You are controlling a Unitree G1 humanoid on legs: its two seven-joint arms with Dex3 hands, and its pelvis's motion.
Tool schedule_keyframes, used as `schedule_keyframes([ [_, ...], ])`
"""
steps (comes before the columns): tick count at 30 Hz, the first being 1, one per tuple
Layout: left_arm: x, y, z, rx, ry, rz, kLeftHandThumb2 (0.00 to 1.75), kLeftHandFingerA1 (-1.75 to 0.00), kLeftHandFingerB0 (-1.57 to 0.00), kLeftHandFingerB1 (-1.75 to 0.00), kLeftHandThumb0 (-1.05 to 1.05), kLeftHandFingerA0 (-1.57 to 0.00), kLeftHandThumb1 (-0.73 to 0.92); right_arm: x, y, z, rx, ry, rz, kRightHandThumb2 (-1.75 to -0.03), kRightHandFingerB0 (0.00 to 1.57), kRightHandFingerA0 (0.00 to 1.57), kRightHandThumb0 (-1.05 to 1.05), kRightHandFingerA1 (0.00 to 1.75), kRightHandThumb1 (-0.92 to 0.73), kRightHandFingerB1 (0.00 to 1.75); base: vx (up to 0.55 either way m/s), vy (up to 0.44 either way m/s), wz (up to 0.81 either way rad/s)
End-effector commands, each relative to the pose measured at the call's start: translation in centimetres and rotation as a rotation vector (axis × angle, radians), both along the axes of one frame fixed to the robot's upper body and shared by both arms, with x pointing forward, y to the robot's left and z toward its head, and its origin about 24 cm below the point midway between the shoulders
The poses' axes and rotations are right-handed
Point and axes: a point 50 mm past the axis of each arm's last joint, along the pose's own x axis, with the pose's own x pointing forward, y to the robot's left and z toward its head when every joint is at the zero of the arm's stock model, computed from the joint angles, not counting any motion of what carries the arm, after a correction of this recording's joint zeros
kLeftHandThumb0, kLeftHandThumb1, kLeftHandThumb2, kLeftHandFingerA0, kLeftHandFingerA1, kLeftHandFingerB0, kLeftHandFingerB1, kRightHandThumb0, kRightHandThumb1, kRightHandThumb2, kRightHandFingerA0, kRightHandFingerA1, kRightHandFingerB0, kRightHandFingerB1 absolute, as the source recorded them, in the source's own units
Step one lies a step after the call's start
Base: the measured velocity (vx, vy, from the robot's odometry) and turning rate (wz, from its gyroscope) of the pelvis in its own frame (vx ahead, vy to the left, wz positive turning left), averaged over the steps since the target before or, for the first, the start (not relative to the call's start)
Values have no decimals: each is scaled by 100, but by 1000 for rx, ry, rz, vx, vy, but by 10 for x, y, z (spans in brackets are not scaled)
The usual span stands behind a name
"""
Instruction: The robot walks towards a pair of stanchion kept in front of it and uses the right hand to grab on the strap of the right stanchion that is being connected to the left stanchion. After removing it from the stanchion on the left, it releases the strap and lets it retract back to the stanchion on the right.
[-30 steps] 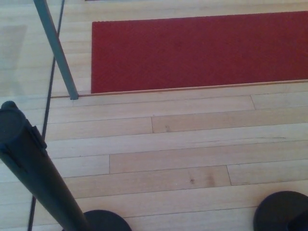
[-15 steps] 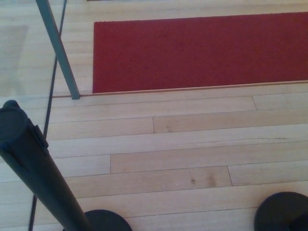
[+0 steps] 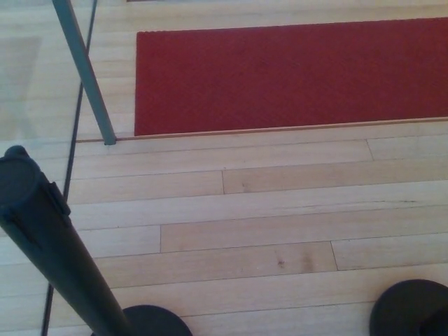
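The left stanchion (image 3: 49, 238) is a black post rising from its round base (image 3: 155, 320) at the bottom left, its capped top near the left edge. A small black clip (image 3: 57, 197) sits on the side of its head. Of the right stanchion only the round black base (image 3: 411, 308) shows, at the bottom right corner; its post is out of the picture. No strap is visible between the two. Neither of my hands shows in the head view.
A red carpet (image 3: 294, 70) lies on the light wooden floor (image 3: 266, 217) beyond the stanchions. A glass panel with a grey-green metal bar (image 3: 85, 70) stands at the upper left, with a thin dark line running down beside it.
The whole picture has shifted very slightly, so the camera moved a little. The stanchions and carpet keep their places.
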Motion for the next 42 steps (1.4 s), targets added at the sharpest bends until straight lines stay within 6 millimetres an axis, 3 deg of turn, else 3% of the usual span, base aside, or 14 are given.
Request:
schedule_keyframes([
  [1, -6, 4, 2, 16, -1, -2, 160, -111, -124, -117, -49, -148, 4, -5, 12, 13, -101, -26, 75, -56, 0, 0, -104, 0, -47, 0, 0, 0, 0],
  [10, -6, 3, 2, 20, 6, 1, 175, -111, -122, -119, -33, -147, 0, -23, 46, 34, -101, 3, 148, -65, 0, 0, -101, 0, -43, 0, 0, 0, 0],
  [11, -5, 3, 2, 25, 6, -7, 175, -113, -121, -120, -39, -144, 2, -31, 60, 45, -25, 3, 148, -86, 0, 0, -81, 13, -48, 0, 0, 0, 0],
  [19, -3, 6, 3, 25, 6, -10, 175, -110, -123, -115, -34, -147, -12, -47, 86, 64, 195, 62, 56, -73, 10, 0, -75, 0, -40, 14, 0, 0, 0],
  [22, 3, 3, 1, 10, -11, -6, 175, -101, -127, -114, -28, -154, -1, -57, 91, 36, 487, 41, -143, -78, 7, 0, -80, 7, -44, 21, 0, 0, 0],
  [24, 16, -8, -1, -5, -38, -34, 175, -99, -127, -112, -42, -152, -1, -77, 93, -31, 748, 87, -461, -61, 11, 0, -58, 21, -67, 27, 0, 0, 0],
  [27, 20, -11, -2, -12, -46, -49, 175, -101, -126, -109, -35, -150, -16, -84, 92, -50, 771, 100, -530, -62, 12, 0, -57, 26, -68, 29, 0, 0, 0],
  [30, 27, -10, -1, 4, -51, -81, 175, -103, -132, -107, -26, -154, -15, -104, 74, -102, 908, 123, -801, -62, 15, 4, -51, 32, -68, 32, 0, 0, 0],
  [31, 29, -10, -1, 2, -55, -82, 175, -93, -133, -108, -21, -157, 2, -110, 69, -113, 913, 134, -857, -109, 0, 3, -32, 54, -59, 49, 0, 0, 0],
  [35, 30, -11, -1, -3, -59, -78, 175, -93, -133, -108, -21, -157, 2, -116, 64, -124, 904, 145, -898, -109, 0, 3, -32, 54, -59, 49, 0, 0, 0],
  [36, 32, -11, -1, -6, -56, -92, 175, -99, -126, -107, -27, -150, -18, -122, 61, -139, 898, 161, -949, -80, 16, 14, -53, 51, -56, 42, 0, 0, 0],
  [37, 33, -11, -1, -7, -55, -97, 175, -99, -126, -107, -27, -150, -18, -124, 60, -143, 896, 166, -964, -80, 16, 14, -53, 51, -56, 42, 0, 0, 0],
  [38, 33, -11, -1, -10, -53, -98, 175, -97, -127, -106, -28, -154, -22, -127, 60, -148, 894, 167, -981, -60, 26, 69, -44, 129, -60, 31, 0, 0, 0],
  [42, 34, -13, -2, -14, -50, -96, 175, -97, -127, -106, -28, -154, -22, -129, 60, -154, 894, 163, -996, -60, 26, 69, -44, 129, -60, 31, 0, 0, 0],
])
